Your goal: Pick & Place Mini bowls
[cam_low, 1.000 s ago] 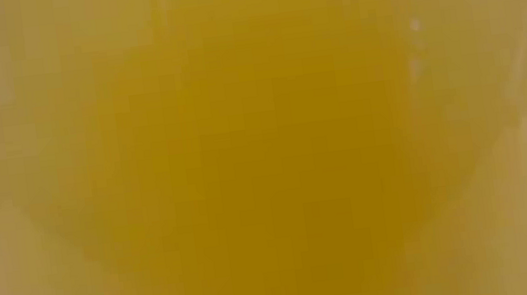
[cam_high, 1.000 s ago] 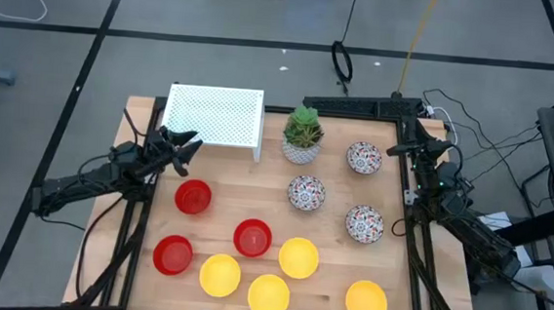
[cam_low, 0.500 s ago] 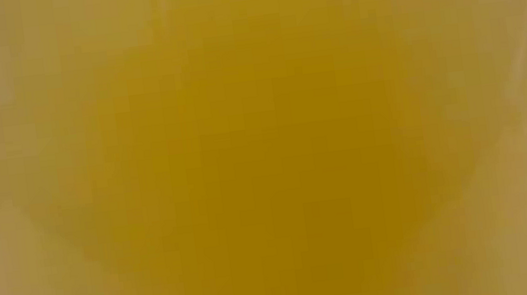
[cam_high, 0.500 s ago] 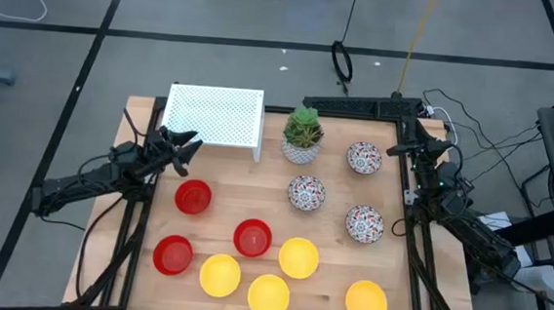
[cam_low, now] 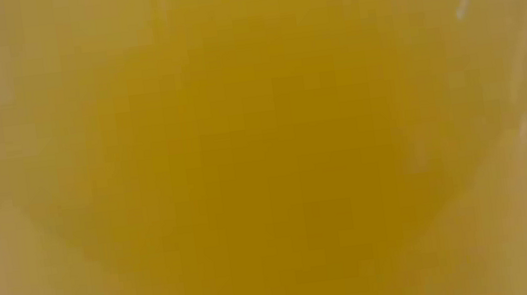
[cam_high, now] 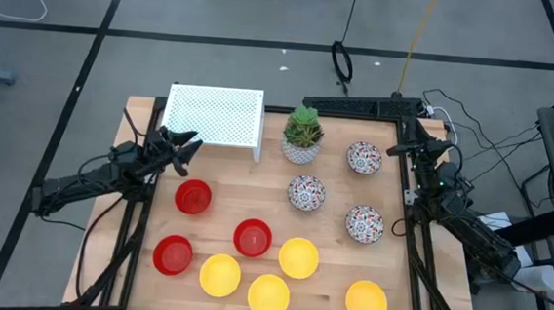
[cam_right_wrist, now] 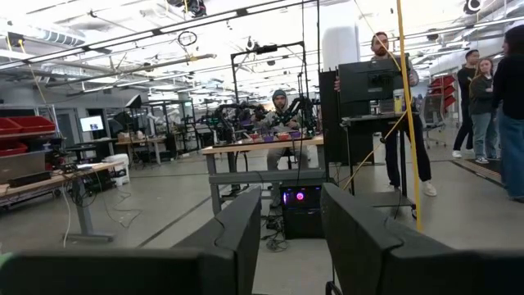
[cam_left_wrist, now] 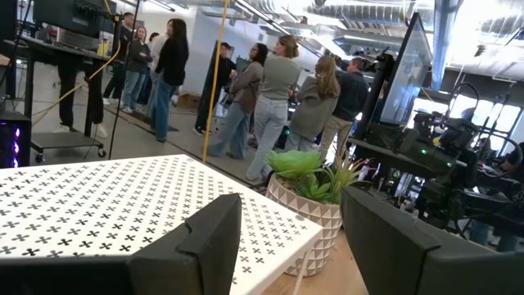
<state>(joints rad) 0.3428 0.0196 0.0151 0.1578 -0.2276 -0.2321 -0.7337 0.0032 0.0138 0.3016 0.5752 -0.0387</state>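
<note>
Nothing has moved: left gripper (cam_high: 186, 141) and right gripper (cam_high: 407, 145) gape empty at the table's (cam_high: 331, 227) far corners; bowls (cam_high: 252, 237) unmoved, people (cam_left_wrist: 278, 90) beyond; low view apparently blocked.

On my bench (cam_high: 336, 286) I count ten mini bowls. Three are red (cam_high: 193, 197), all on the white rack's (cam_high: 214, 114) side of the potted plant (cam_high: 303, 134). Four are yellow (cam_high: 298, 257), farthest from the plant. Three are floral white (cam_high: 306, 192), nearest it. One plant, one rack.
</note>
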